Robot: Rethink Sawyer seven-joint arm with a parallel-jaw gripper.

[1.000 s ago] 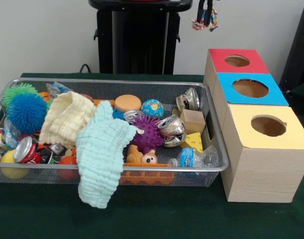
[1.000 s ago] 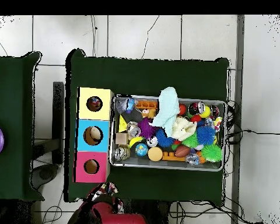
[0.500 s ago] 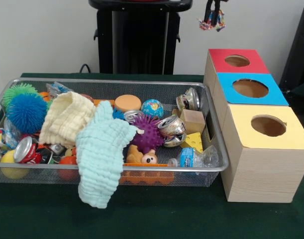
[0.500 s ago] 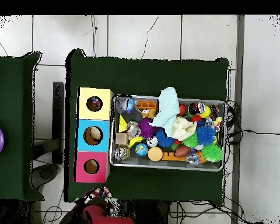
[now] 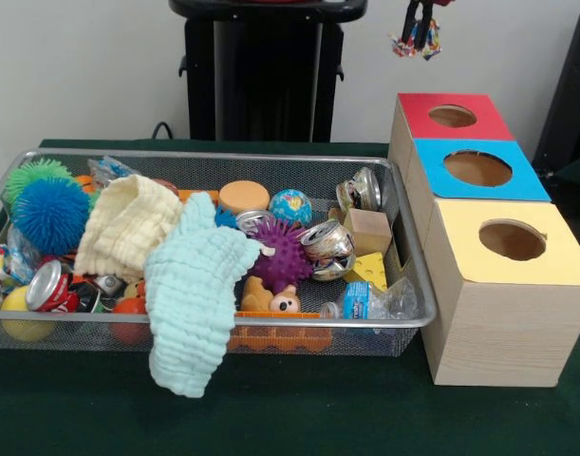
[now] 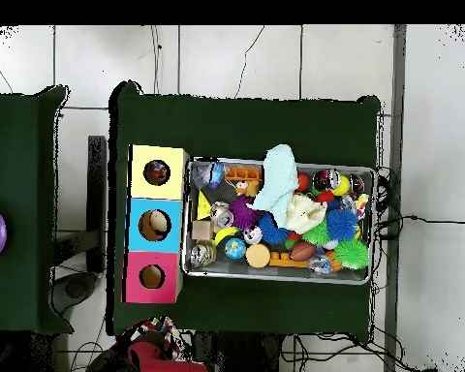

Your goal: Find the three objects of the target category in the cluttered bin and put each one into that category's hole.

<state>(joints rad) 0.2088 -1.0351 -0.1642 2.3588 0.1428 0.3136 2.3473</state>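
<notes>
Multicoloured toy [image 5: 417, 38] gripped in closed jaws, gripper [image 5: 419, 21] now farther right, behind red-topped box [image 5: 453, 116].

A silver wire-mesh bin [image 5: 403, 321] crammed with toys, crushed cans and cloths sits on the green worktop, a pale mint cloth [image 5: 193, 285] draped over its near rim. Just beside it stands a row of three wooden boxes with round holes, topped red [image 5: 453, 116], blue [image 5: 479, 169] and yellow [image 5: 513, 241]. A small multicoloured toy [image 5: 415, 40] hangs gripped behind the red-topped box.
</notes>
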